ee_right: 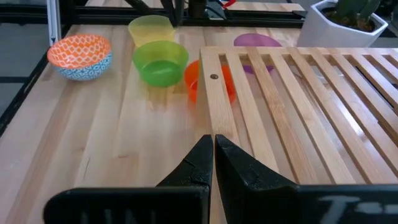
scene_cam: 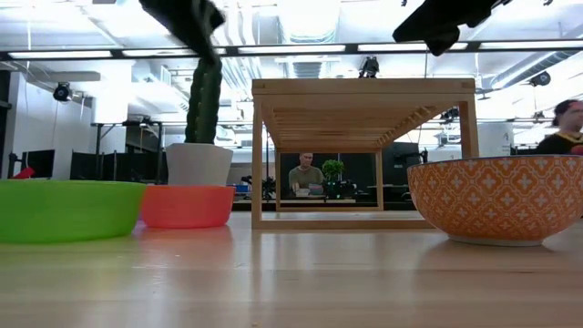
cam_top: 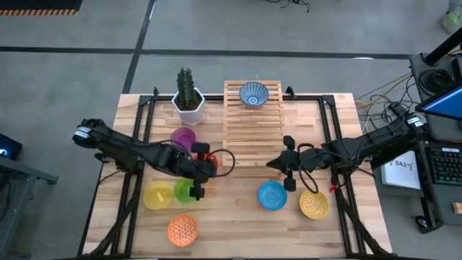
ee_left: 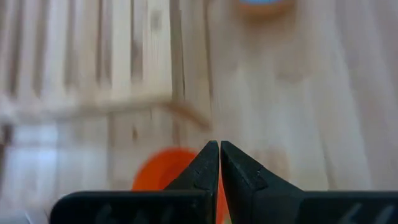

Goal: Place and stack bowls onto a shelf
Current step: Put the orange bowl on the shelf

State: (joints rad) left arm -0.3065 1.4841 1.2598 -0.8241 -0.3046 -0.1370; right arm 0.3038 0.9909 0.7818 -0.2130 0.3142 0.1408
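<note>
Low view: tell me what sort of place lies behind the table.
Probably an open-plan lab or workshop. Behind the shelf run ceiling strip lights, a person sits at a desk, and the high view shows a cabled laptop beside the table.

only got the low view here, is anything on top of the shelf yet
Observer: Yes, one blue-white patterned bowl sits on the shelf, at the end beside the cactus pot.
Operator: where are the arms, i just see dark bits up top
Observer: The left gripper is above the red-orange bowl, fingers shut and empty.
Operator: and the right one
Observer: The right gripper is by the shelf's near end, fingers shut and empty, with a plain blue bowl on the table close by.
</note>
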